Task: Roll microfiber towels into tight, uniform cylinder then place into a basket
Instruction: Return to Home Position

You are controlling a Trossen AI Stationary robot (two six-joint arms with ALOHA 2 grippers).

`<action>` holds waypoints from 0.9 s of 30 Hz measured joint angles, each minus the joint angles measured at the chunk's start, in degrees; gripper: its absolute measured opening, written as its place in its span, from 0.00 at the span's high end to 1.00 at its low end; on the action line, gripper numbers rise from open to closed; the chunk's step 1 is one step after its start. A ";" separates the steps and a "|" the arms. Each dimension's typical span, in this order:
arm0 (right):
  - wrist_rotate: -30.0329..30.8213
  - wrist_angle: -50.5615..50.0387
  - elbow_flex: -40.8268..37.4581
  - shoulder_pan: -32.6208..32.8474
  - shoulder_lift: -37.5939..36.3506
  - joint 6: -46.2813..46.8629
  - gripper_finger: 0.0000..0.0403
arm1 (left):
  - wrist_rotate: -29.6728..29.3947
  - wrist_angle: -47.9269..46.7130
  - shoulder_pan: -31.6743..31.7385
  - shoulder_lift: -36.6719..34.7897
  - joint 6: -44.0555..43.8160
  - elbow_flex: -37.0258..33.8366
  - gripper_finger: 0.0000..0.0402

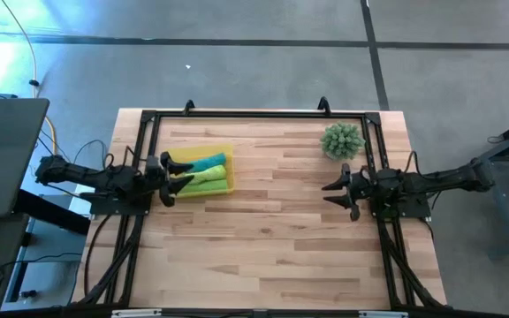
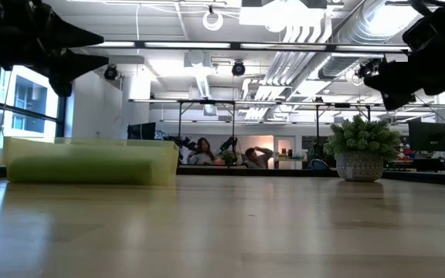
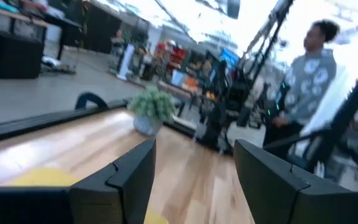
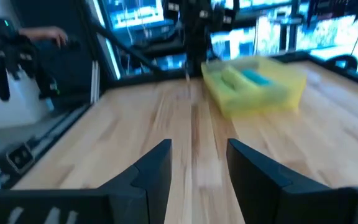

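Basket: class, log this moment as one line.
towels: rolled, in basket | left gripper: open, above basket | right gripper: open, empty

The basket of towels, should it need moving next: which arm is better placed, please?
Left: the left gripper, open, hangs at the basket; the right gripper sits across the table, near the plant.

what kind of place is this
Probably a robotics lab or workshop: exposed ceiling ducts, people at workstations behind, and the left gripper and right gripper, both open, above a wooden table.
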 joint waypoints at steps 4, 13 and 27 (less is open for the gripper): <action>-0.02 0.00 0.00 -2.02 -4.33 0.00 0.64 | -0.10 0.02 2.86 -3.89 0.00 0.00 0.49; -0.02 0.27 -0.02 -12.90 -11.16 0.00 0.64 | -0.14 0.40 12.16 -7.85 0.00 0.00 0.49; -0.02 -3.72 -0.02 -34.33 -10.97 0.00 0.64 | -0.12 -1.73 26.86 -7.85 0.00 0.00 0.49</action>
